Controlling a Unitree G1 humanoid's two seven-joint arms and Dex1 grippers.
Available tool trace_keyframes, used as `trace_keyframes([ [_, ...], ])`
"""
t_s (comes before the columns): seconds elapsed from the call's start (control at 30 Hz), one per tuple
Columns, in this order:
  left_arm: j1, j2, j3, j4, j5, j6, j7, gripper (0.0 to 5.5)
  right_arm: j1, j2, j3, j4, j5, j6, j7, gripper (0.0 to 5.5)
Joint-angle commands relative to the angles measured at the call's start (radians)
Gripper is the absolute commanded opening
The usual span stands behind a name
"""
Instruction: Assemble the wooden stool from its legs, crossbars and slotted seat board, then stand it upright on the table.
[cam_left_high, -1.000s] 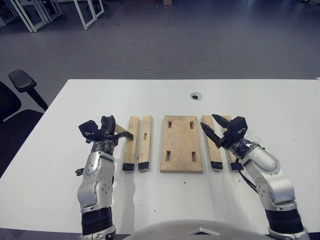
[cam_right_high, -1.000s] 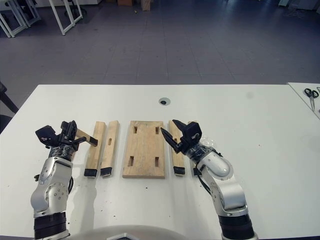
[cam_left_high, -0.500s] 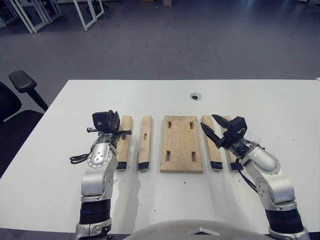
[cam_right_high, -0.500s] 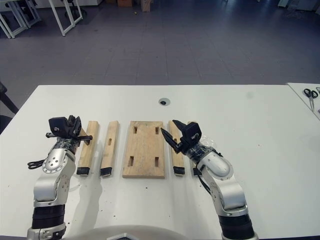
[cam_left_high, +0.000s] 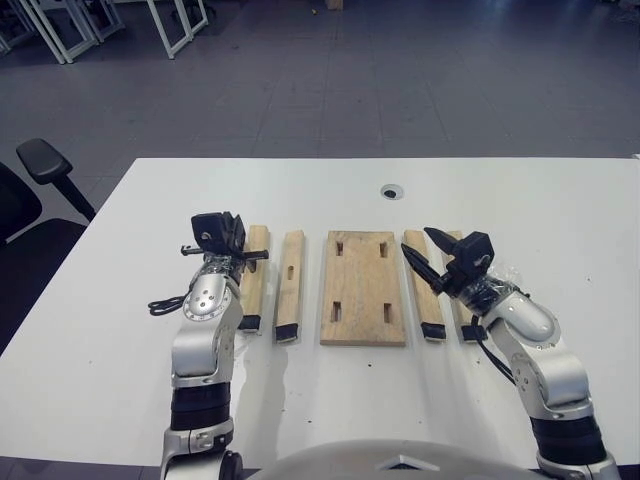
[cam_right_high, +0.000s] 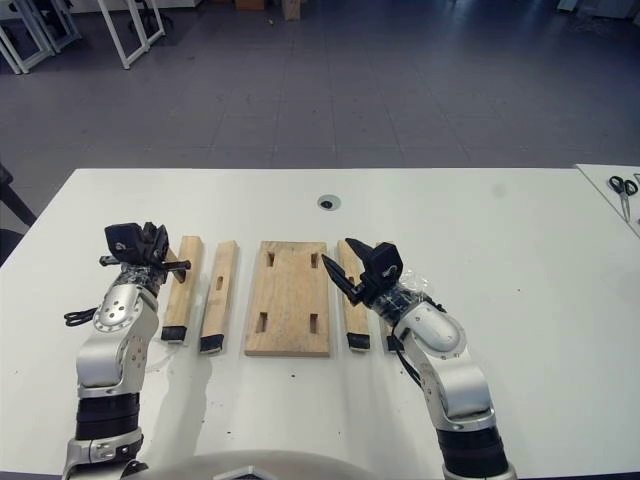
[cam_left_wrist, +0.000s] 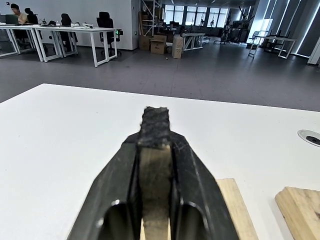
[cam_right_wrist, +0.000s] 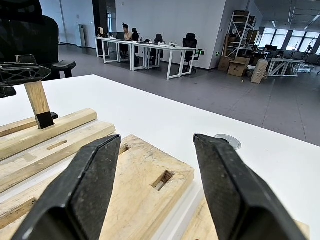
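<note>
The slotted seat board (cam_left_high: 363, 287) lies flat at the table's middle. Two wooden legs (cam_left_high: 289, 285) with black ends lie to its left, slightly apart, and two more legs (cam_left_high: 423, 285) lie to its right. My left gripper (cam_left_high: 240, 258) hovers over the leftmost leg (cam_left_high: 252, 280), shut on a short wooden crossbar (cam_left_wrist: 154, 170) with a black tip; that crossbar (cam_right_wrist: 37, 97) hangs upright from it. My right gripper (cam_left_high: 425, 255) is open above the right-hand legs, beside the seat board (cam_right_wrist: 150, 200), with nothing between its fingers (cam_right_wrist: 85, 195).
A round cable hole (cam_left_high: 391, 192) sits in the white table (cam_left_high: 520, 210) beyond the board. An office chair (cam_left_high: 40, 165) stands off the table's left side. Scissors (cam_right_high: 622, 186) lie on a neighbouring table at the right.
My left arm has swung inward and turned, bringing the held crossbar over the leftmost leg. That leg has shifted left, away from its neighbour. The right arm has not moved.
</note>
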Motion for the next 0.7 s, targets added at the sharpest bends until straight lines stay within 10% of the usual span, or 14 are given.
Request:
trace_keyframes([
  [0.03, -0.052, 0.005, -0.006, -0.069, -0.015, 0.035, -0.024, 1.15, -0.013, 0.002, 0.0, 0.005, -0.007, -0.001, -0.005, 2.67],
  [0.27, -0.314, 0.097, 0.109, -0.232, -0.1, 0.207, -0.017, 1.53, -0.011, 0.007, 0.001, 0.011, -0.012, -0.01, -0.011, 2.67],
  [0.47, -0.689, 0.16, 0.14, 0.084, -0.128, 0.161, -0.063, 1.53, -0.027, 0.018, 0.012, 0.028, -0.021, -0.022, -0.017, 2.67],
  [0.7, -0.467, 0.101, 0.111, 0.319, -0.096, 0.106, -0.094, 1.53, -0.04, 0.028, 0.013, 0.045, -0.029, -0.033, -0.022, 2.67],
])
